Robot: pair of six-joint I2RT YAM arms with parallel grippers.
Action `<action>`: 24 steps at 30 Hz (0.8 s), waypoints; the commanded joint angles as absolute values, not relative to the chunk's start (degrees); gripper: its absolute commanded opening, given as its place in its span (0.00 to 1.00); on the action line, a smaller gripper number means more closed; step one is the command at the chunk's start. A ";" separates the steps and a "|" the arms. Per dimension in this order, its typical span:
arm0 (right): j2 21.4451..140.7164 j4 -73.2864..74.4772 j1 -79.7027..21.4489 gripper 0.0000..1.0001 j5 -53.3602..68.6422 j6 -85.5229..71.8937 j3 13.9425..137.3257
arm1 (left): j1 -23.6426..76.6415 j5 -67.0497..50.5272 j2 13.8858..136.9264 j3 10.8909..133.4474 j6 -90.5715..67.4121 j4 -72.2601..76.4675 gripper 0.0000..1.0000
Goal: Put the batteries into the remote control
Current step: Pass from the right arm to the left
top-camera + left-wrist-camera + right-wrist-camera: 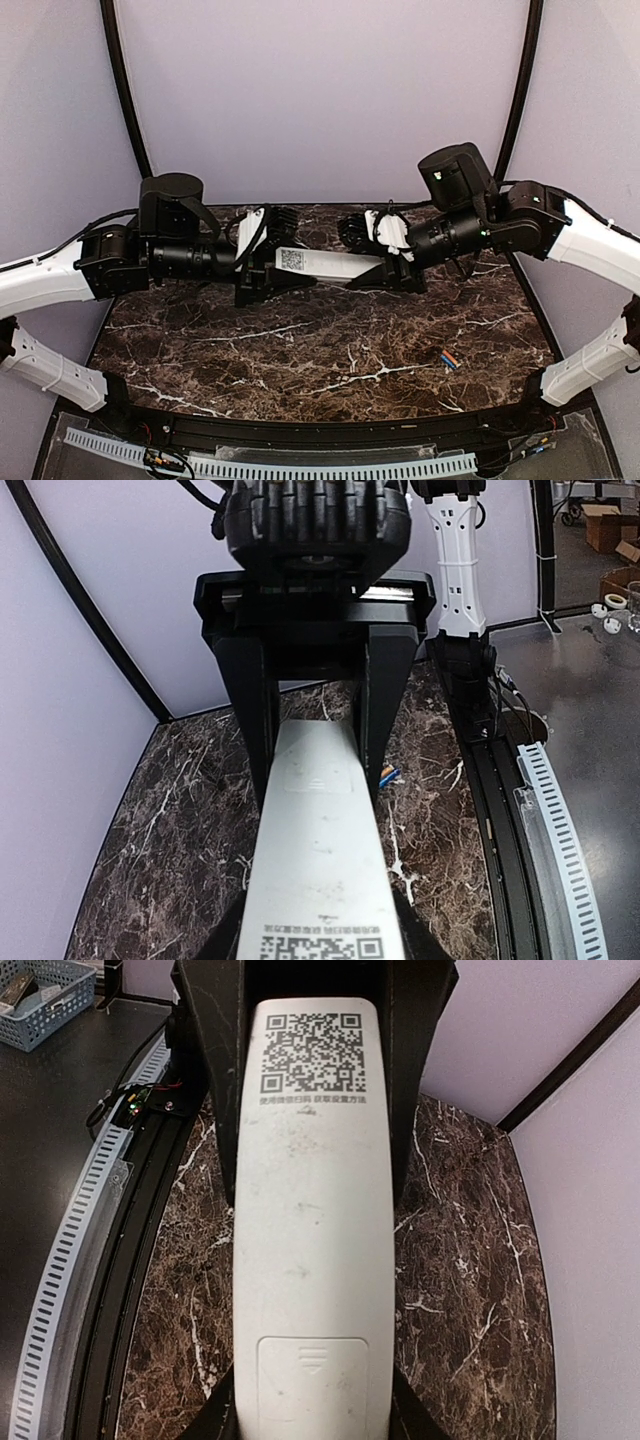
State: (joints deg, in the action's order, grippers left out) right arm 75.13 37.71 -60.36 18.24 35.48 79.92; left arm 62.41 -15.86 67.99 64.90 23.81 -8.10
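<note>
The white remote control (330,265) hangs above the back middle of the marble table (300,350), back face up, code sticker toward the left. My left gripper (268,272) is shut on its sticker end and my right gripper (388,272) is shut on the other end. In the left wrist view the remote (320,860) runs from my left gripper (320,952) to the right one. In the right wrist view the remote (310,1210) shows a fitted battery cover (312,1380) with an arrow, next to my right gripper (312,1428). The blue and orange batteries (449,359) lie together on the table at the front right, also in the left wrist view (388,775).
A black rail and a white slotted cable duct (300,466) run along the table's near edge. Lavender walls with black curved poles close in the back and sides. A blue basket (40,1000) sits off the table.
</note>
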 commanded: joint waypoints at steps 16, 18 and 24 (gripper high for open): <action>75.42 35.31 -60.94 0.03 18.51 36.01 79.85 | 62.58 -18.45 67.92 63.57 22.69 -4.50 0.21; 75.47 35.21 -60.99 0.06 18.34 35.69 79.84 | 62.58 -18.16 67.74 63.23 22.68 -3.95 0.08; 72.71 29.42 -60.54 0.94 13.94 29.51 77.79 | 62.63 -13.60 66.05 59.53 22.82 -0.87 0.00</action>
